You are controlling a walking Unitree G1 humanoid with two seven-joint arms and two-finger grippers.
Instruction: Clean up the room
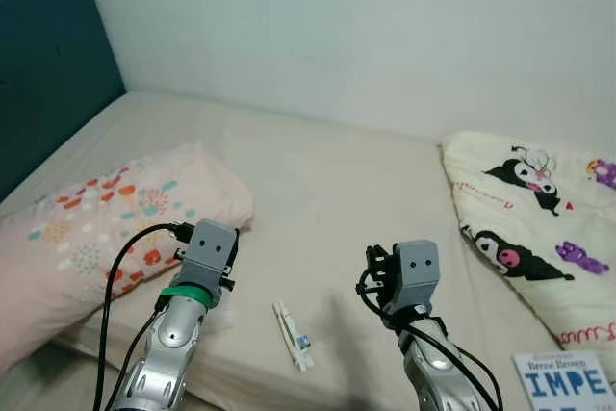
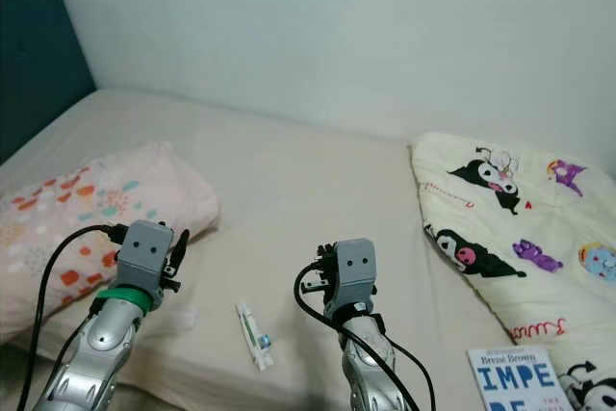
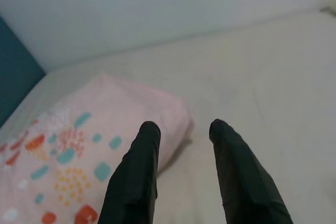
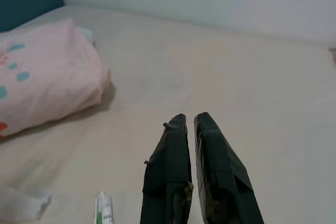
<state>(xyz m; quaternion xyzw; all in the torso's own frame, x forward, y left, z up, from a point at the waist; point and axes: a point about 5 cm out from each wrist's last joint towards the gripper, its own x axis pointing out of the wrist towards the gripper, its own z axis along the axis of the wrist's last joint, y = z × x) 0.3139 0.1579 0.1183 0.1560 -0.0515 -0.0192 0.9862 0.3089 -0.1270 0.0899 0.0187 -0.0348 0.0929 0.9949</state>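
Observation:
A small white tube [image 1: 292, 336] with a blue and green label lies near the bed's front edge, between my two arms. A pink patterned pillow [image 1: 106, 228] rests at the left of the beige mattress [image 1: 327, 180]. A cream cartoon-print blanket [image 1: 539, 228] is bunched at the right. A white and blue book [image 1: 563, 382] lies at the front right. My left gripper [image 3: 184, 128] hovers open beside the pillow's corner, holding nothing. My right gripper [image 4: 190, 118] is shut and empty above the sheet, just right of the tube [image 4: 104, 208].
A crumpled white scrap [image 4: 21, 203] sits by the front edge under the left arm. A teal headboard [image 1: 48, 74] stands at the far left and a pale wall [image 1: 385, 26] runs behind the bed. The mattress middle is bare sheet.

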